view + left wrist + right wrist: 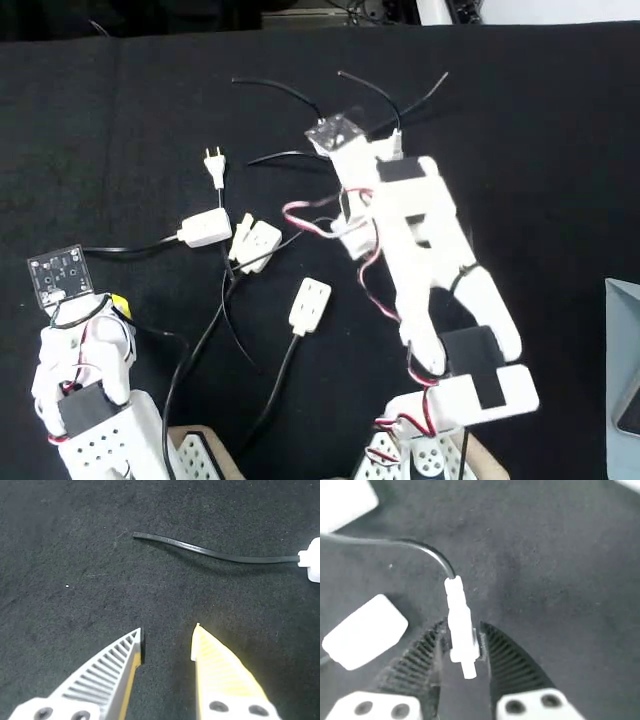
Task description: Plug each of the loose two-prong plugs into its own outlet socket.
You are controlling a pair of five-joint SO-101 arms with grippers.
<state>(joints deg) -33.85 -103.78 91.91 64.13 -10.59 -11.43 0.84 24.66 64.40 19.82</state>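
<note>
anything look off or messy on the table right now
Nothing spilled or broken. The black cables cross in a tangle beside the white sockets, and one cable ends in a bare tip on the cloth, joined to nothing there.

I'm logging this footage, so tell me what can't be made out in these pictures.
Right wrist view: the white plug in the right gripper is blurred; its prongs are unreadable.
Left wrist view: a white piece on the black cable is cut off by the edge.
High view: holes in the outlet sockets are too small to see clearly.
</note>
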